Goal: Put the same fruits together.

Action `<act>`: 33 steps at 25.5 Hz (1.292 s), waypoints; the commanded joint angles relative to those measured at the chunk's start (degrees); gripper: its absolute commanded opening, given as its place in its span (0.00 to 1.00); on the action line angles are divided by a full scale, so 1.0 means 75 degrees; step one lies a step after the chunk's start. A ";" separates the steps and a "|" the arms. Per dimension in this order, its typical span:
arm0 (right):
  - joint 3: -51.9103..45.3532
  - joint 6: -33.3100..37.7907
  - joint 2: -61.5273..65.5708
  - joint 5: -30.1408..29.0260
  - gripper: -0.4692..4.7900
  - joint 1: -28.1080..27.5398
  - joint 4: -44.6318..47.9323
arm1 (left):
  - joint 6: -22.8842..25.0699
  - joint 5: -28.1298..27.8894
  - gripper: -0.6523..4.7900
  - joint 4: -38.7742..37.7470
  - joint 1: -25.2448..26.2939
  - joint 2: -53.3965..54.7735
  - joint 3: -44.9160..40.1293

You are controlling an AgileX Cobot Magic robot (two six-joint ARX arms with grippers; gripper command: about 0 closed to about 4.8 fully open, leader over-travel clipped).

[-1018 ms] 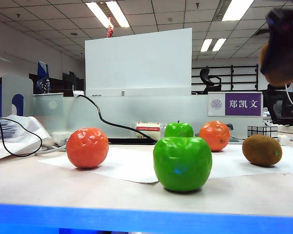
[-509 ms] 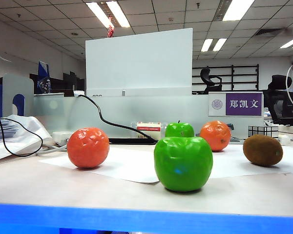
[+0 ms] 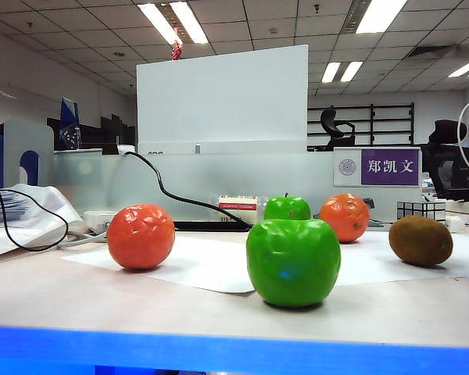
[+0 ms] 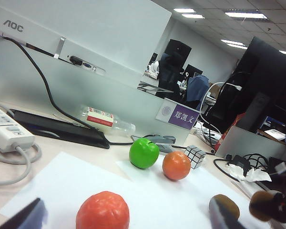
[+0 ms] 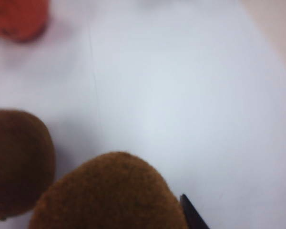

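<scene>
In the exterior view an orange point(image 3: 141, 237) sits at the left and a green apple point(image 3: 292, 262) at the front middle. A second apple point(image 3: 287, 208) and orange point(image 3: 345, 216) stand behind, with a brown kiwi point(image 3: 420, 241) on the right. My left gripper point(image 4: 126, 224) is open well above the table, pointing almost sideways, apart from the near orange point(image 4: 103, 211). My right gripper point(image 5: 114, 222) is shut on a second kiwi point(image 5: 109, 191), close beside the lying kiwi point(image 5: 19, 162). The left wrist view shows that held kiwi point(image 4: 263, 205) too.
A white paper sheet point(image 3: 211, 269) lies under the fruits. At the back are a power strip point(image 4: 7, 131), a black pad point(image 4: 57, 131), a lying bottle point(image 4: 105, 119), a Rubik's cube point(image 4: 195, 156), a name sign point(image 3: 375, 166) and cables point(image 4: 243, 164).
My right gripper with its kiwi has dropped from the upper right corner of the exterior view and gone out past the right edge. The fruits on the table and the left arm have kept still.
</scene>
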 commanded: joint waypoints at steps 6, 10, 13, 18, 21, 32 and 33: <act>0.0015 0.0262 0.0460 -0.0178 0.08 0.0172 0.0574 | 0.0035 0.0015 1.00 0.0096 0.0003 0.0006 0.0012; 0.0020 0.0265 0.0685 -0.0178 0.08 0.0195 0.0915 | 0.0035 0.0017 1.00 0.0096 0.0003 0.0009 0.0009; 0.0020 0.0271 0.0874 -0.0181 0.08 0.0201 0.1005 | 0.0038 0.0017 1.00 0.0096 0.0003 0.0009 0.0009; 0.0017 0.0271 0.1122 -0.0187 0.08 0.0204 0.1040 | 0.0035 0.0017 1.00 0.0096 0.0003 0.0009 0.0009; 0.0017 0.0271 0.1137 -0.0213 0.08 0.0204 0.1105 | 0.0035 0.0017 1.00 0.0096 0.0003 0.0009 0.0009; 0.0017 0.0271 0.1137 -0.0207 0.38 0.0204 0.1172 | 0.0038 -0.0154 1.00 0.0096 0.0003 0.0009 0.0009; 0.0017 0.0271 0.1137 -0.0207 0.41 0.0204 0.1172 | 0.0038 -0.0152 1.00 0.0096 0.0003 0.0009 0.0009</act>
